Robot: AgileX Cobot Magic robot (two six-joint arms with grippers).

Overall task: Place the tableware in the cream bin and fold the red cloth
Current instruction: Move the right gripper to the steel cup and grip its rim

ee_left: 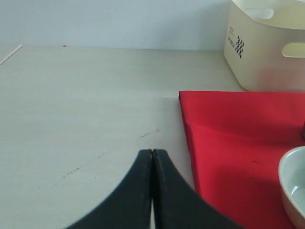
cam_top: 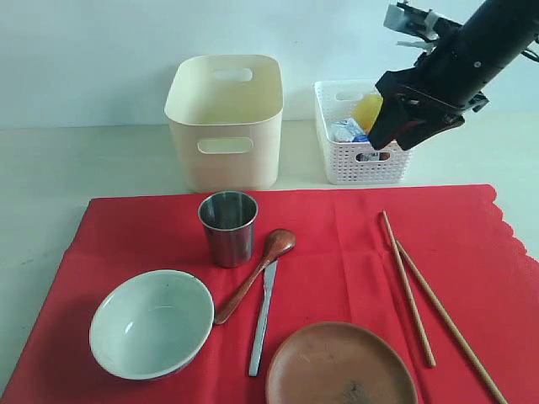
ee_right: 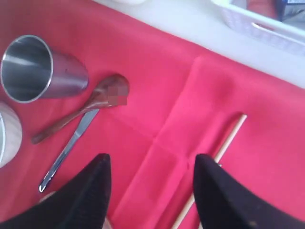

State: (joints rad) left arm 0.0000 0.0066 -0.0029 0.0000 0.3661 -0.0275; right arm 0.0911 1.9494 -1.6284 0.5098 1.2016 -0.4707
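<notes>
The red cloth [cam_top: 337,269] lies flat and carries the steel cup [cam_top: 228,225], pale bowl [cam_top: 152,323], wooden spoon [cam_top: 257,273], table knife [cam_top: 264,316], brown plate [cam_top: 341,366] and two chopsticks [cam_top: 421,290]. Behind it stands the cream bin [cam_top: 225,120], with nothing visible inside. My right gripper [cam_top: 397,135] hangs open high above the cloth's back right part, nothing between its fingers; its wrist view shows the cup [ee_right: 35,69], spoon [ee_right: 90,107], knife [ee_right: 69,148] and one chopstick [ee_right: 214,162]. My left gripper [ee_left: 152,153] is shut and empty over bare table beside the cloth's edge [ee_left: 188,129].
A white lattice basket [cam_top: 362,135] with food items stands right of the cream bin, partly behind my right arm. Pale tabletop [ee_left: 86,105] stretches left of the cloth. The cloth's scalloped edge [cam_top: 512,231] runs along the right side.
</notes>
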